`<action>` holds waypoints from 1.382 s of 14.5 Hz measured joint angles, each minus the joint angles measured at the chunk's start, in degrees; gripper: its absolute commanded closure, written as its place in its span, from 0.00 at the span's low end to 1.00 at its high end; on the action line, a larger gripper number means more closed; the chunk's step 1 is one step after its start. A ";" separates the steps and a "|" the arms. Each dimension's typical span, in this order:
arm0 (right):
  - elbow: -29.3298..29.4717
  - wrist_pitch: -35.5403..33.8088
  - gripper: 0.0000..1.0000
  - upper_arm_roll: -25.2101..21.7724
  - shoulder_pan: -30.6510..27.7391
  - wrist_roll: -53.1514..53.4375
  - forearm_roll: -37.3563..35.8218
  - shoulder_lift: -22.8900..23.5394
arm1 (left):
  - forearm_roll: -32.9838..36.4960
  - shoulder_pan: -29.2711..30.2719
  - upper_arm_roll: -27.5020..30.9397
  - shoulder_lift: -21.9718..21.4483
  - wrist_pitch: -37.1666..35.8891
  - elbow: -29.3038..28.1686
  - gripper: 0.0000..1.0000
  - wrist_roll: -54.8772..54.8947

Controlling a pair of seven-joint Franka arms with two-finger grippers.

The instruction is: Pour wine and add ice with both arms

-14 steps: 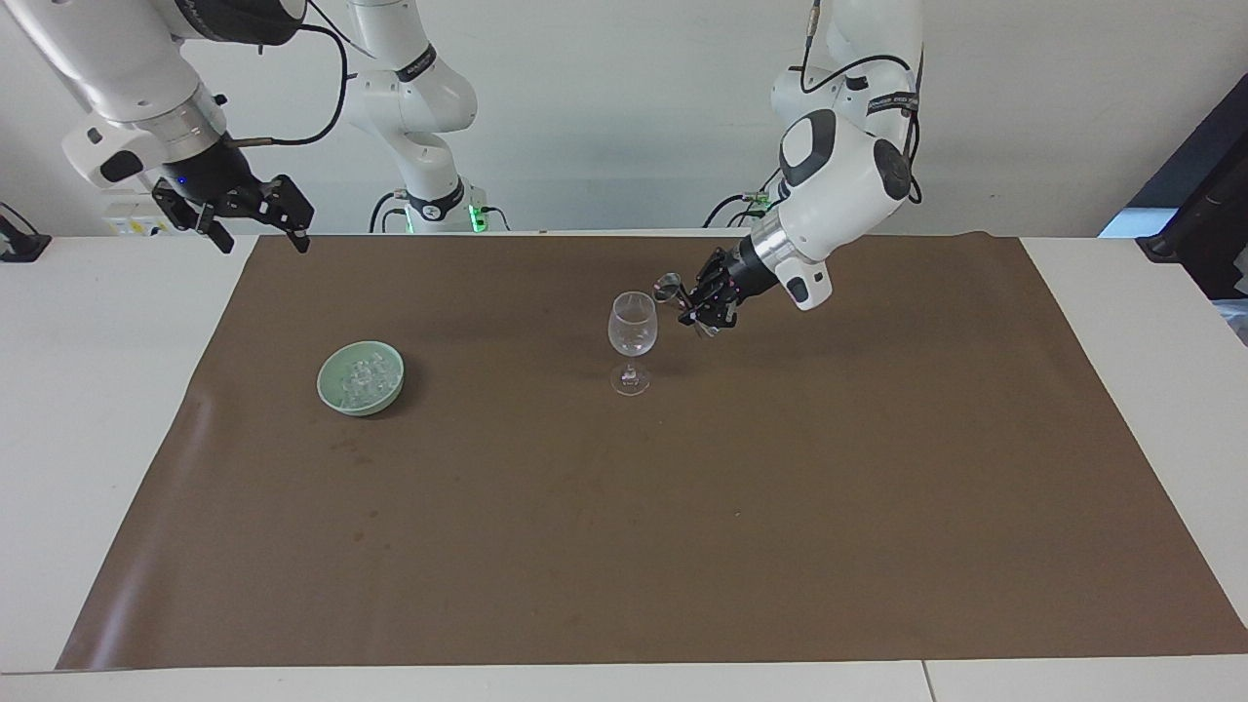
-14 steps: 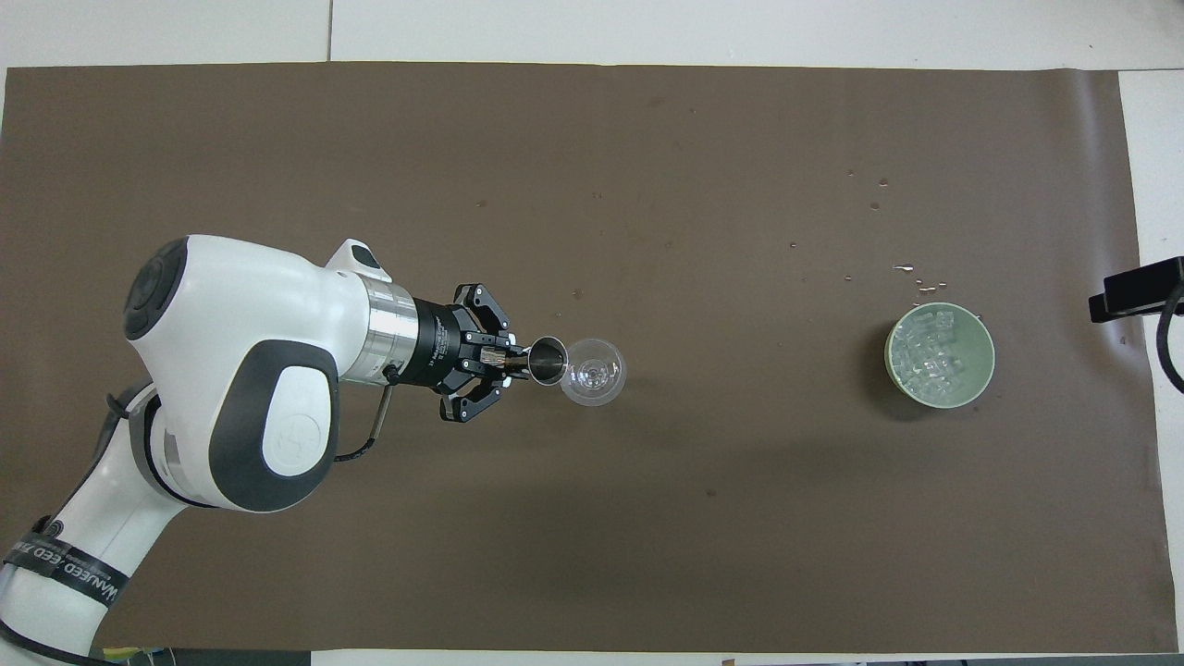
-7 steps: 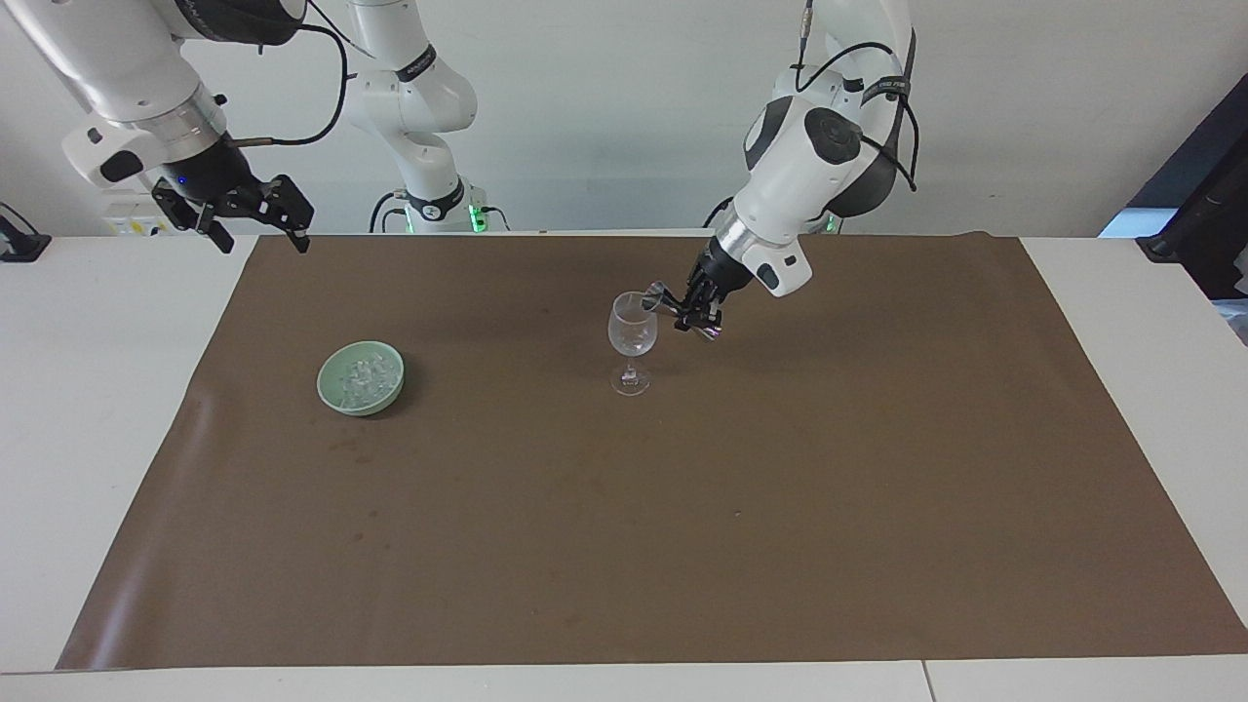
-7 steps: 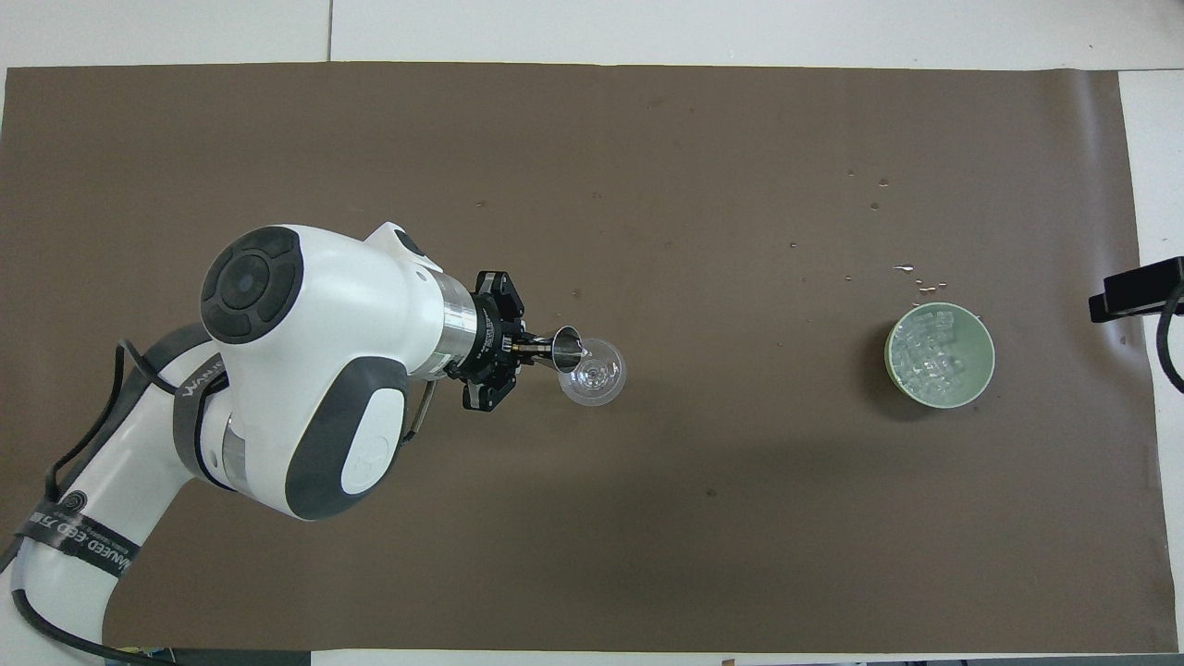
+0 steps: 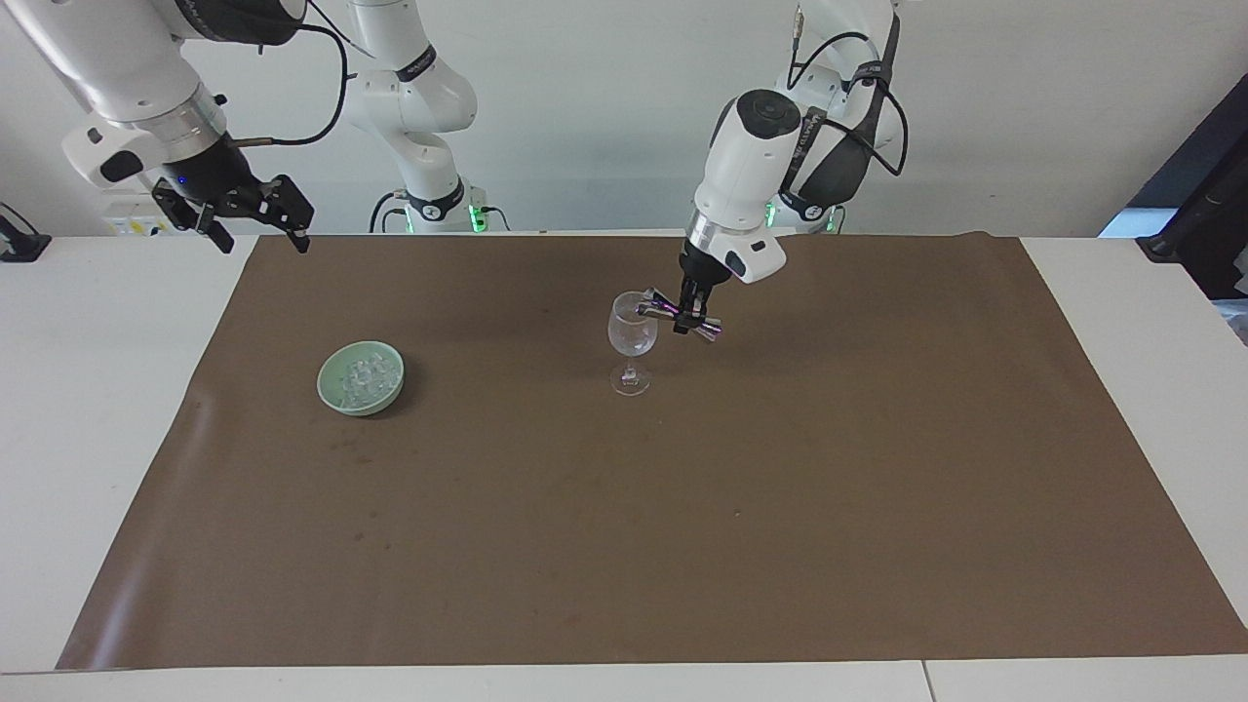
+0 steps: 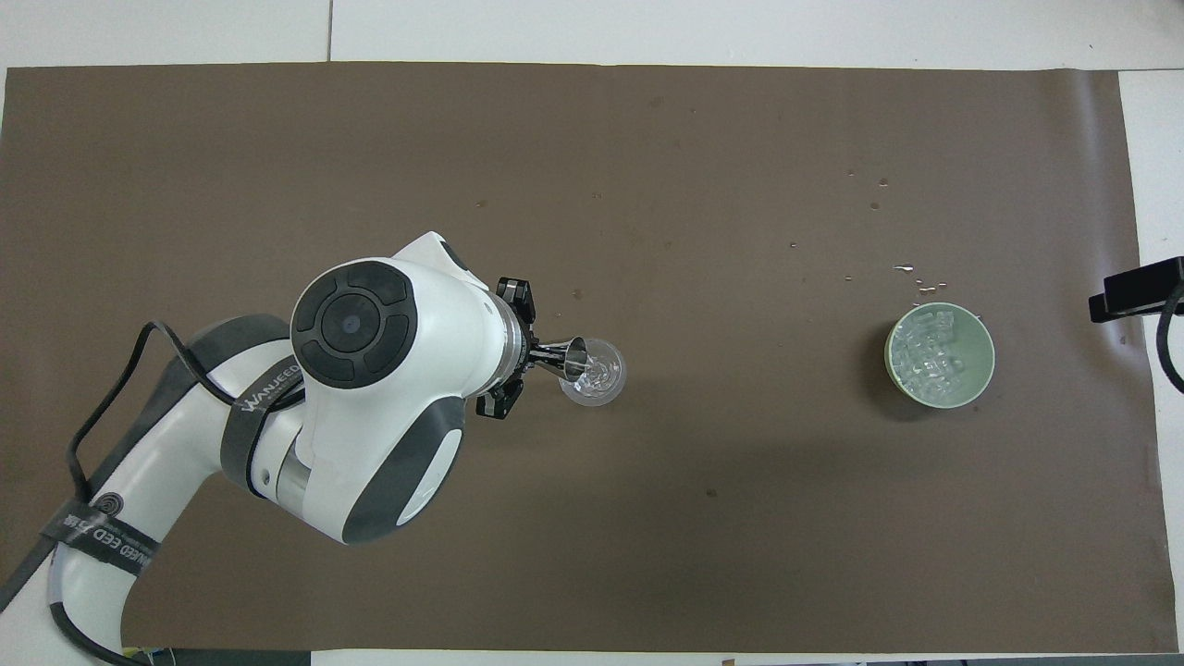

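One steel hourglass jigger (image 5: 680,317) over stemmed glass (image 5: 632,336)

From overhead, the left arm's big white wrist (image 6: 388,370) hides part of the left tool (image 6: 521,356), and only a dark tip of the right tool (image 6: 1136,289) shows at the edge.

Left gripper (image 5: 685,314) clamped on tipped steel jigger (image 5: 680,319) at wine glass (image 5: 632,337) rim. Right gripper (image 5: 255,216) raised over table corner, waiting. Ice (image 5: 360,376) in green bowl (image 5: 334,390).
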 measured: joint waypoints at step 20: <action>-20.82 20.35 0.08 -0.09 -1.91 -1.61 0.05 -5.46 | 25.75 -7.64 -0.84 0.05 -6.72 3.70 1.00 -8.30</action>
